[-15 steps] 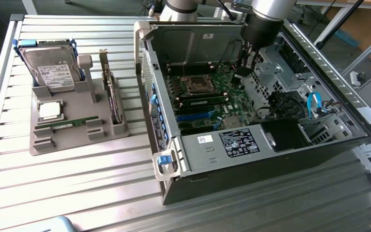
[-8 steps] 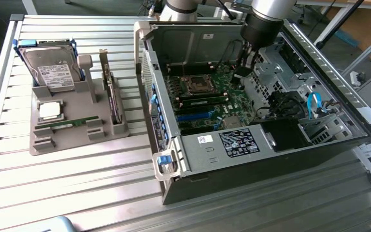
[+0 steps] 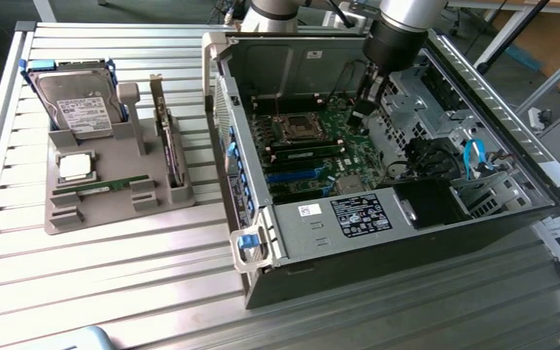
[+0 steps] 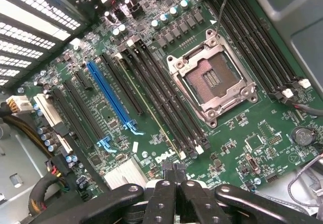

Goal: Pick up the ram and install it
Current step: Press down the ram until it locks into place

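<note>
Ram (image 4: 149,110) seated edge-up as a thin green strip among the black memory slots (image 4: 169,100), near the pincer (image 4: 176,172), shut tight on nothing above the green motherboard (image 4: 262,128). Just beside those slots, the open silver processor socket (image 4: 212,77); farther off, a blue expansion slot (image 4: 108,90). In the exterior view, pincer (image 3: 363,108) down inside the open computer case (image 3: 280,65), well apart from the grey parts holder (image 3: 114,208) with hard drive (image 3: 81,102), processor chip (image 3: 74,166) and another green stick (image 3: 100,185) at that view's left.
</note>
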`<control>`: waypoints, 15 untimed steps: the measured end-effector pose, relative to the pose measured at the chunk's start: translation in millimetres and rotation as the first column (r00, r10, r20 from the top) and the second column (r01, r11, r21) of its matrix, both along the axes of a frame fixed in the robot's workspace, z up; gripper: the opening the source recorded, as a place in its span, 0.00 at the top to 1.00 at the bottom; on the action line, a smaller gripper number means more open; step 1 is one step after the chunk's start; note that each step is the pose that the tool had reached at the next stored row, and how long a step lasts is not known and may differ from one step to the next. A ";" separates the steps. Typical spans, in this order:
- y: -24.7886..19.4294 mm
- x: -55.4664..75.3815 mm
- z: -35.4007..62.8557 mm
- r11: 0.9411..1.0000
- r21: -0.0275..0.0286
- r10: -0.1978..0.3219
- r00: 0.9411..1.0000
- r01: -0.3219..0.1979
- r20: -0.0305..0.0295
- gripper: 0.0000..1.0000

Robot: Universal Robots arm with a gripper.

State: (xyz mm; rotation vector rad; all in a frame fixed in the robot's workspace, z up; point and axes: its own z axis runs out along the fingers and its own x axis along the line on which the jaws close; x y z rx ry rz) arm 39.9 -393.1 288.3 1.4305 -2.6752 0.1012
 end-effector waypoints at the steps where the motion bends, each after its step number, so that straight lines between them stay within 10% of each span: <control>1: 0.0 0.0 0.0 1.000 0.000 -0.005 1.000 0.005 0.000 0.89; 15: 0.0 0.0 0.0 0.996 0.000 -0.087 0.996 0.087 0.000 0.89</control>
